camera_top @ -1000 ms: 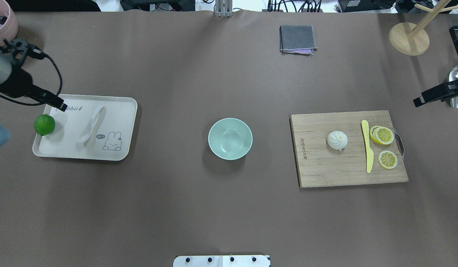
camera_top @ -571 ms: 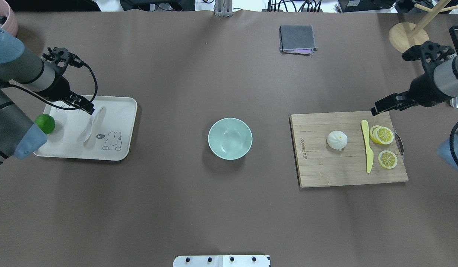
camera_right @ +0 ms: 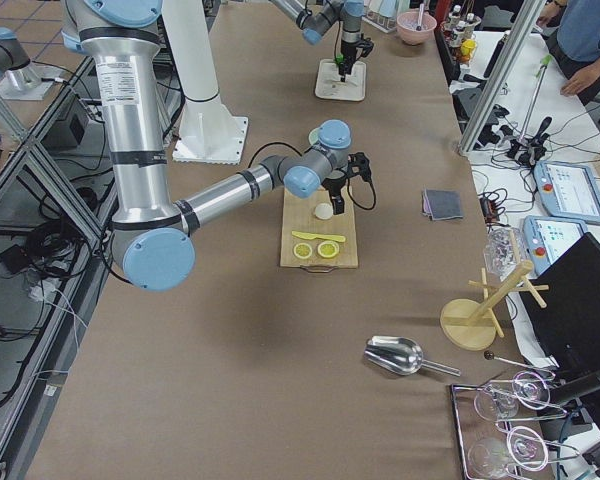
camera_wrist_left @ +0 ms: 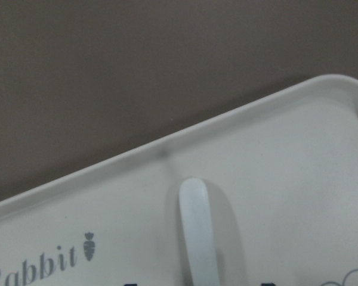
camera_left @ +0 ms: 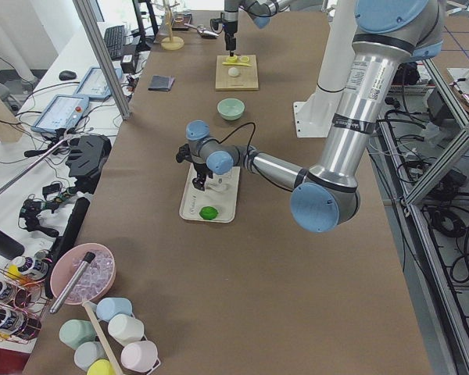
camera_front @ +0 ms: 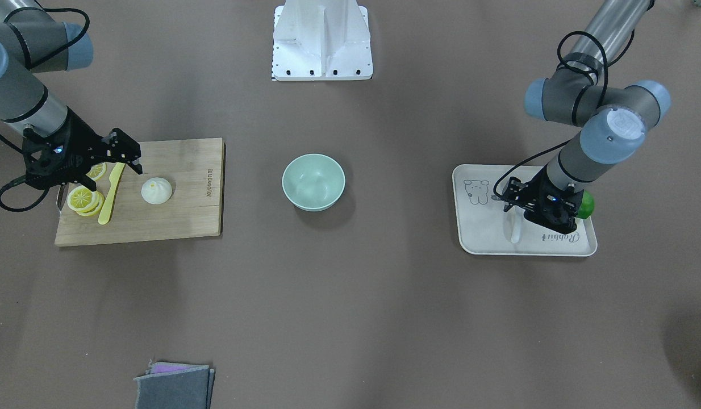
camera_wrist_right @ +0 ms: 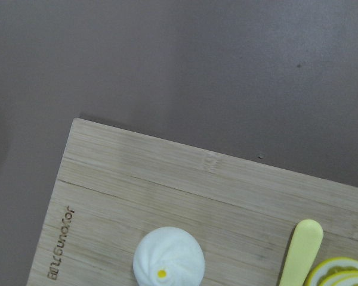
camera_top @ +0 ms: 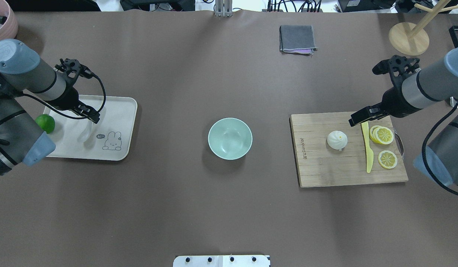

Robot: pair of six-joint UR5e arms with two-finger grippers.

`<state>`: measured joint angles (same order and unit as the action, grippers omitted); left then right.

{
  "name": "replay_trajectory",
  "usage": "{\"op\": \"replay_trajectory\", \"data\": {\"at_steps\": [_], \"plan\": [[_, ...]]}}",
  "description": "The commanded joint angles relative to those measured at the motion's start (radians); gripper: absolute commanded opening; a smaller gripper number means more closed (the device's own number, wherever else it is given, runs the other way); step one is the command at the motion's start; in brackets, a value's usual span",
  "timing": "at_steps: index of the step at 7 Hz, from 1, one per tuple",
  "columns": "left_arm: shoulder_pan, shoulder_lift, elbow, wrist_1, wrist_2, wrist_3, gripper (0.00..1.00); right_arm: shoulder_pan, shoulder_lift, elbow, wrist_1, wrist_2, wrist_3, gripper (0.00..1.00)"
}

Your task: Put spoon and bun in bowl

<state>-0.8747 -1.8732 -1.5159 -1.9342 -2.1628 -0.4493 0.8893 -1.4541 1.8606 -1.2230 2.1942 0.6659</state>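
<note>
The white spoon (camera_top: pixel 85 132) lies on the cream tray (camera_top: pixel 119 111) at the left; its handle end shows in the left wrist view (camera_wrist_left: pixel 197 238). My left gripper (camera_top: pixel 91 114) is open and empty just above the spoon's handle. The mint-green bowl (camera_top: pixel 230 138) stands empty mid-table. The white bun (camera_top: pixel 337 140) sits on the wooden cutting board (camera_top: pixel 325 170) and shows in the right wrist view (camera_wrist_right: pixel 169 260). My right gripper (camera_top: pixel 362 116) is open and empty over the board's far edge, behind and to the right of the bun.
A green lime (camera_top: pixel 45 123) sits on the tray's left edge. A yellow knife (camera_top: pixel 368 148) and lemon slices (camera_top: pixel 383 135) lie on the board right of the bun. A grey cloth (camera_top: pixel 297 39) and a wooden stand (camera_top: pixel 409 39) are at the far side.
Both arms have swung inward. The left gripper moved right over the tray to above the spoon. The right gripper moved left to the board's far edge.
</note>
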Motion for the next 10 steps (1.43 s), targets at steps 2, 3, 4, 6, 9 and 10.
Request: {"op": "replay_trajectory", "data": {"at_steps": [2, 3, 4, 6, 9, 10], "plan": [[0.017, -0.008, 0.01, 0.0, -0.003, -0.002, 0.4, -0.009, 0.005, -0.003, -0.001, -0.001, 0.009, 0.98], [0.017, -0.009, 0.011, 0.0, -0.003, -0.021, 0.16, -0.012, 0.006, -0.003, -0.001, -0.001, 0.011, 0.98], [0.019, -0.009, 0.008, 0.0, -0.003, -0.084, 0.0, -0.015, 0.008, -0.003, -0.001, -0.001, 0.011, 0.98], [0.019, -0.046, -0.007, 0.0, -0.005, -0.165, 0.0, -0.027, 0.032, -0.023, -0.001, -0.002, 0.012, 0.98], [0.075, -0.168, -0.098, 0.008, -0.005, -0.407, 0.0, -0.093, 0.074, -0.047, 0.0, -0.101, 0.034, 0.97], [0.115, -0.231, -0.096, 0.006, 0.003, -0.507, 0.0, -0.105, 0.086, -0.067, 0.0, -0.115, 0.032, 0.95]]}}
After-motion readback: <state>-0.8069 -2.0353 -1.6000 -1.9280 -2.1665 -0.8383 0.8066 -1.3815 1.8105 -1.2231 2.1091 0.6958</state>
